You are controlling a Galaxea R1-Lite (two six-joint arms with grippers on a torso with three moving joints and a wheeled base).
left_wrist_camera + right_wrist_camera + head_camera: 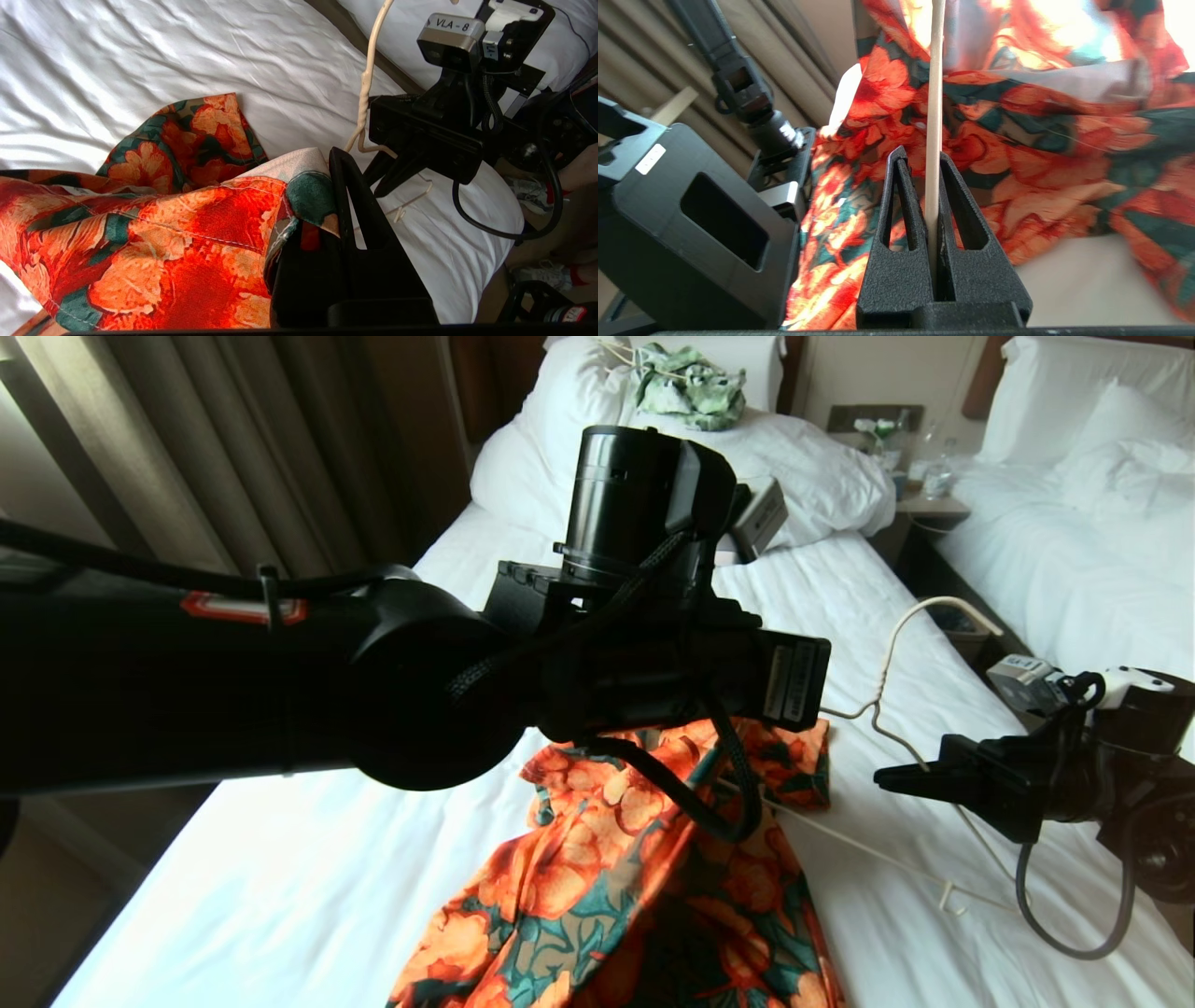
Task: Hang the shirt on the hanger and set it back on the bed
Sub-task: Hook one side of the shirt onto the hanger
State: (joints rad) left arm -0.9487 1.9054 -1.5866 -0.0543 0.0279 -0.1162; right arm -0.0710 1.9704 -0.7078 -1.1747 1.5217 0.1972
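Two arms work over one bed (pixel 308 896). The left gripper (pixel 334 186) pinches one flowered shirt (pixel 597 887), lifted above the sheet at centre. To its right, the right gripper (pixel 901 778) clamps one cream hanger (pixel 882 658) by its wire.

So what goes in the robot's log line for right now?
left pincer: shut on shirt | right pincer: shut on hanger | shirt not yet on hanger, over bed
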